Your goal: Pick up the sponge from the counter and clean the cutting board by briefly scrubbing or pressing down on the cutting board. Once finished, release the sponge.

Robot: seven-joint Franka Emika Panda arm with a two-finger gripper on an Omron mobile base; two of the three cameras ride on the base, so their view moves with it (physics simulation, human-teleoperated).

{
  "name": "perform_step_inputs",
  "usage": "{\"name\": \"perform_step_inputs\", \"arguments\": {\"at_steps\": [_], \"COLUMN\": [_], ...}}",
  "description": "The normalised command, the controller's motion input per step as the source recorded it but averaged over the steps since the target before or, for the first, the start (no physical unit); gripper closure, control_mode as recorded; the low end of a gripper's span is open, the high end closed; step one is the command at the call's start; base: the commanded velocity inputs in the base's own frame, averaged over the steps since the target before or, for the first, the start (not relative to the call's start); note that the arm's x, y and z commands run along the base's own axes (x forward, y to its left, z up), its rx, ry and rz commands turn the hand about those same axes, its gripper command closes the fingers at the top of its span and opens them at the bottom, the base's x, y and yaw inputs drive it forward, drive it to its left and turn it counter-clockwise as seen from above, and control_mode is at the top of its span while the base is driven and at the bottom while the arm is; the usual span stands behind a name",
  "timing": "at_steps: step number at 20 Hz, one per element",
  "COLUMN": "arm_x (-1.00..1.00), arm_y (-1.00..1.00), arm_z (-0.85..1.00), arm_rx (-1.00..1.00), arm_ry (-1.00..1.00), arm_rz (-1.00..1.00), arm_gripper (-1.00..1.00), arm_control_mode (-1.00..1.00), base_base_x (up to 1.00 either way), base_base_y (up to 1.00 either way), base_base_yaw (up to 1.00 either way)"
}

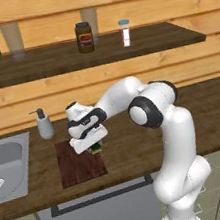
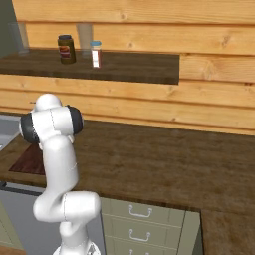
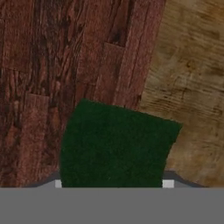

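Gripper [image 1: 94, 147] pinching sponge [image 3: 114, 146] over cutting board [image 1: 79, 163], near board's right edge. Board near counter [image 1: 133, 148] front edge, beside sink [image 1: 7, 164]. Open countertop rightward. Jar [image 1: 84, 37], bottle [image 1: 125, 32] on shelf [image 1: 160, 36].

The sponge [image 3: 116, 146] shows a dark green, finely speckled top, and it sits against a cutting board [image 3: 65, 65] of dark reddish-brown wood streaked with fine black grain lines. The counter [image 1: 133, 146] is a warmer brown wood grain, the wall planks [image 2: 149, 37] pale honey-coloured, and the shelf [image 1: 97, 51] a darker brown. The arm [image 1: 172, 137] is white with black joints, the sink [image 1: 7, 164] dull grey, the soap bottle [image 1: 44, 125] pale grey, and one jar [image 1: 84, 37] is dark brown with a red label.
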Motion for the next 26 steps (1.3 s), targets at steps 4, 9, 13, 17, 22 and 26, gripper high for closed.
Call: {"name": "perform_step_inputs", "arguments": {"at_steps": [4,9,13,17,22,26], "arm_x": [0.00,-0.02,-0.18,-0.22,-0.08,0.00], "arm_y": [0.37,0.16,0.20,0.34,0.47,0.62], "arm_z": [-0.28,-0.03,0.00,-0.01,-0.12,-0.20], "arm_rx": [0.00,0.00,0.00,0.00,0.00,0.00], "arm_ry": [0.00,-0.05,-0.03,-0.03,-0.03,-0.03], "arm_rz": [0.04,0.00,-0.03,-0.02,-0.01,0.00], "arm_gripper": [1.00,1.00,1.00,1.00,1.00,1.00], "arm_control_mode": [-1.00,-1.00,-1.00,-1.00,-1.00,-1.00], "base_base_x": [0.00,0.00,0.00,0.00,0.00,0.00], "base_base_y": [0.00,0.00,0.00,0.00,0.00,0.00], "base_base_yaw": [0.00,0.00,0.00,0.00,0.00,0.00]}}
